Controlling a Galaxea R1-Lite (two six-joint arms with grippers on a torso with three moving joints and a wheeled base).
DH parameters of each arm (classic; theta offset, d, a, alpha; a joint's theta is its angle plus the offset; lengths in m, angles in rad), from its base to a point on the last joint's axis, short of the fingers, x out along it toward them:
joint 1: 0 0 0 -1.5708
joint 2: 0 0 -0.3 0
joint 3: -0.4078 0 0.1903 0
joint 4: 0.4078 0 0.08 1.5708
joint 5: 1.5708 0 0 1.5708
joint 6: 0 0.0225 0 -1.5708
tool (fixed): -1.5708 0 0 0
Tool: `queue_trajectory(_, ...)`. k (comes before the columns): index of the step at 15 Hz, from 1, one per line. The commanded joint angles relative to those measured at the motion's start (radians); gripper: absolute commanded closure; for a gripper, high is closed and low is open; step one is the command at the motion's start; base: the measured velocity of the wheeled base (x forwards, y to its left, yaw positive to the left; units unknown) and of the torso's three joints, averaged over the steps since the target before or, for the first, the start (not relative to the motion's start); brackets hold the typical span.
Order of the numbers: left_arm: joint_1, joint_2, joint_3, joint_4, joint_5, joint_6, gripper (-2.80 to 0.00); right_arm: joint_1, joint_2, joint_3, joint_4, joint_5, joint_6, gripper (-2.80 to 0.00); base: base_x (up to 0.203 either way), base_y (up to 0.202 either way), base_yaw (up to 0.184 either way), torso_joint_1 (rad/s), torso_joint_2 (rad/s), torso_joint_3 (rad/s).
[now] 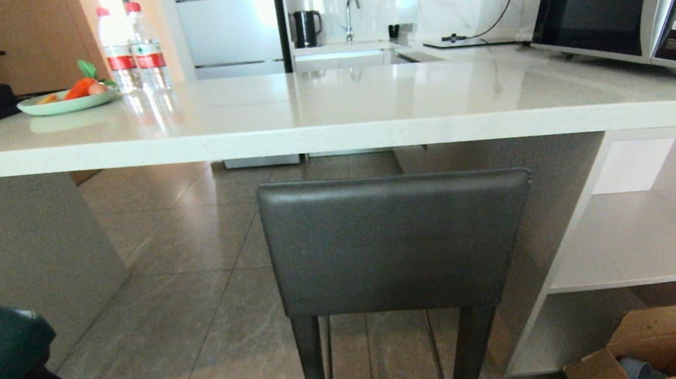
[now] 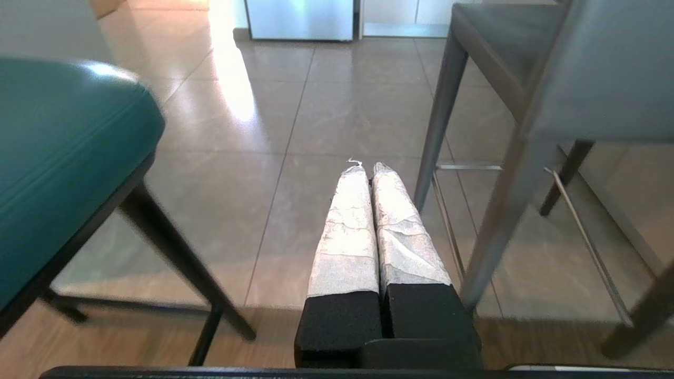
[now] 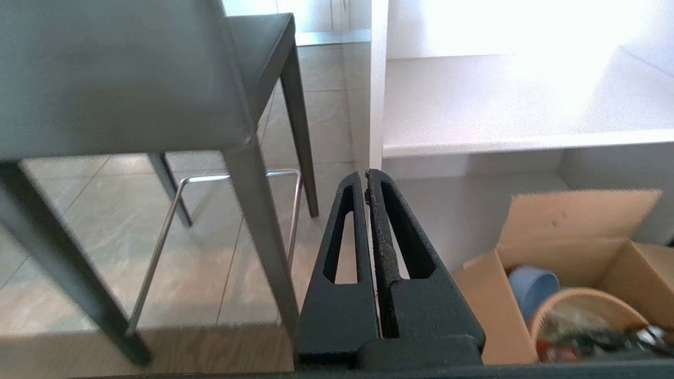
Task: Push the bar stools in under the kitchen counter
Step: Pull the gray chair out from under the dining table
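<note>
Head view, your left to right: teal stool [image 1: 1, 350] at the lower left corner, out from under the kitchen counter [image 1: 287, 139]; dark grey stool [image 1: 395, 242] centred, its back just below the slab edge; cardboard box [image 1: 664, 342] lower right. Left gripper [image 2: 367, 169] hangs low between the two stools, taped fingers pressed together, empty; right gripper [image 3: 366, 176] right of the grey stool's leg, fingers closed, empty.

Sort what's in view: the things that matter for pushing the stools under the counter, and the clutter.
For the job:
dark grey stool
teal stool
kitchen counter
left gripper
right gripper

Just lying about:
microwave
fruit plate
water bottles
kettle
cardboard box
</note>
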Motion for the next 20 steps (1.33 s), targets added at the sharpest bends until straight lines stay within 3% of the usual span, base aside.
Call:
queue_trajectory(1, 0.0, 0.0, 0.003, 0.0, 0.0, 0.0, 0.0, 0.0, 0.002, 0.005, -0.001, 0.0, 0.0, 0.0, 0.191, 0.0, 0.0, 0.002, 0.01, -0.002)
queue_trajectory(5, 0.0, 0.0, 0.003, 0.0, 0.0, 0.0, 0.0, 0.0, 0.002, 0.005, -0.001, 0.0, 0.0, 0.0, 0.154, 0.0, 0.001, 0.001, 0.0, 0.001)
queue_trajectory(20, 0.002, 0.0, 0.003, -0.003, -0.001, -0.005, 0.0, 0.0, 0.002, 0.005, -0.001, 0.002, -0.003, 0.0, 0.0, 0.0, 0.0, 0.0, 0.0, 0.0)
